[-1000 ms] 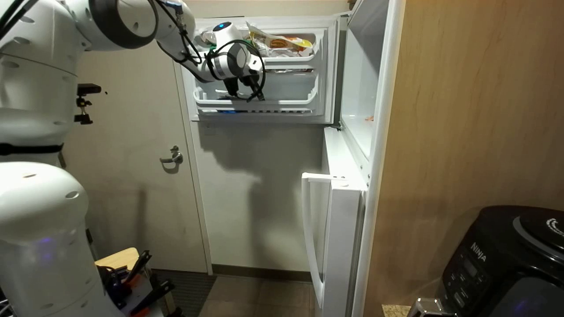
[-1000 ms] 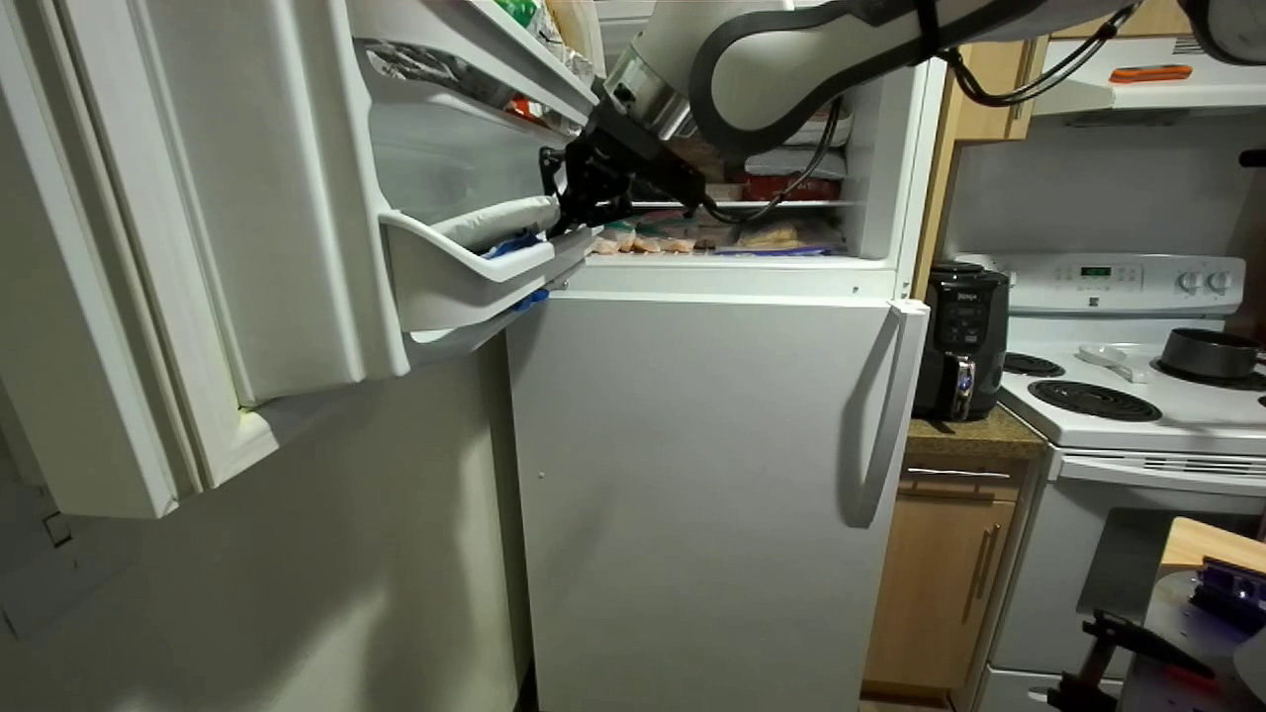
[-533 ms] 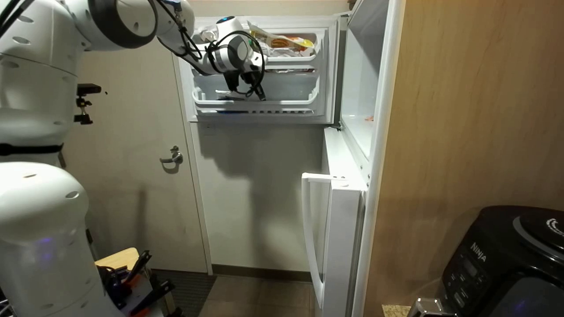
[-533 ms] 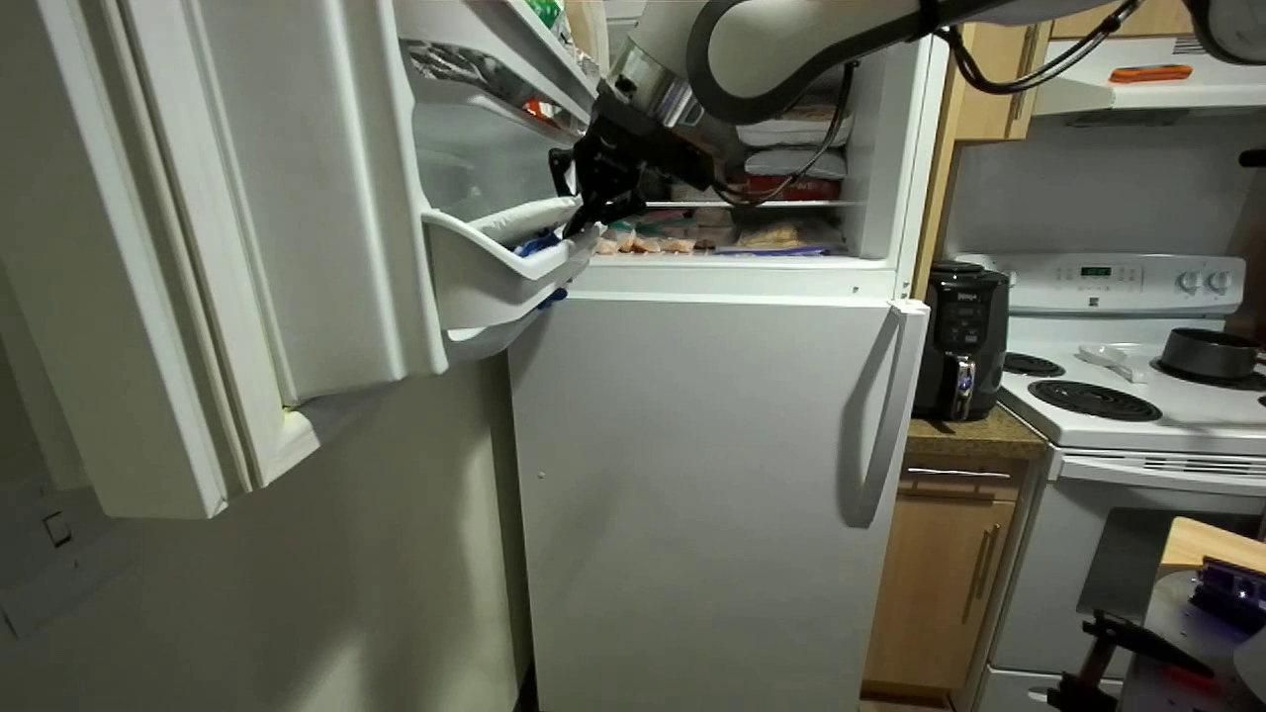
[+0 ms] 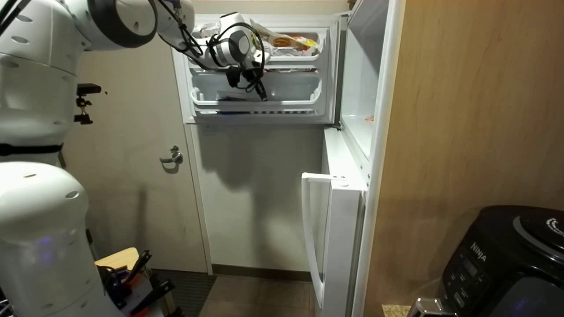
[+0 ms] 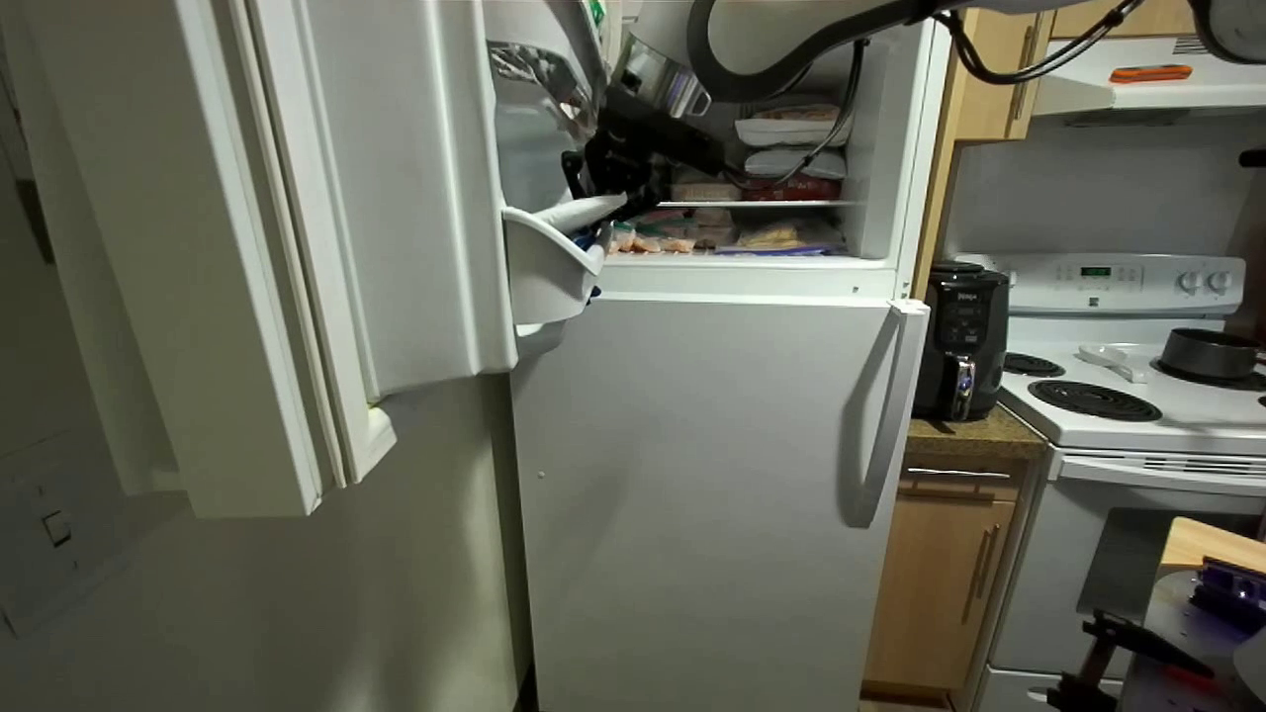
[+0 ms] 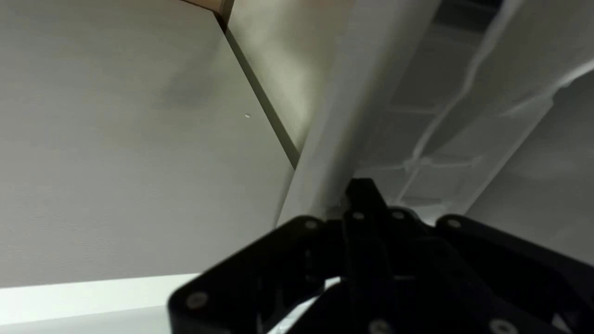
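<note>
Claw (image 7: 363,188): fingers pressed tight together, nothing seen gripped; tips apparently tucked just inside the front wall of the lower door bin (image 6: 539,272), firm contact not confirmed.
Freezer door (image 6: 415,198): swung open, seen at left in an exterior view; could be jerked if the bin is pushed unevenly.
Bin wall: could be popped loose by a hard tug.
White packet (image 6: 582,211): laid in the bin, near the claw; could be snagged by a deeper dip.

Got the arm (image 5: 128,22) standing tall around 9 o'clock in an exterior view, stretched across to the wrist (image 5: 241,46) near 11. Got the gripper (image 5: 263,97) tipped toward 5 there, with fingers (image 7: 364,199) squeezed together, aimed 12ish in the wrist view.
</note>
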You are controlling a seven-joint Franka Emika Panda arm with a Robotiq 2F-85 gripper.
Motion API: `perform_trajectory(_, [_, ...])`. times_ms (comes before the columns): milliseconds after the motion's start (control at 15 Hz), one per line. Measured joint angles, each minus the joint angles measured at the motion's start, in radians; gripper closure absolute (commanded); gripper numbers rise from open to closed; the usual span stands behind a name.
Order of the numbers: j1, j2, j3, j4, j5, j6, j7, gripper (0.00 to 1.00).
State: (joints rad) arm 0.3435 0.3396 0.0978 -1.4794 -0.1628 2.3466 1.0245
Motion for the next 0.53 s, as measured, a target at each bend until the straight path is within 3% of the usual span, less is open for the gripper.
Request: perform_trajectory(533, [0.0, -0.004, -0.003, 0.004, -0.002, -0.029, 0.0, 1.0])
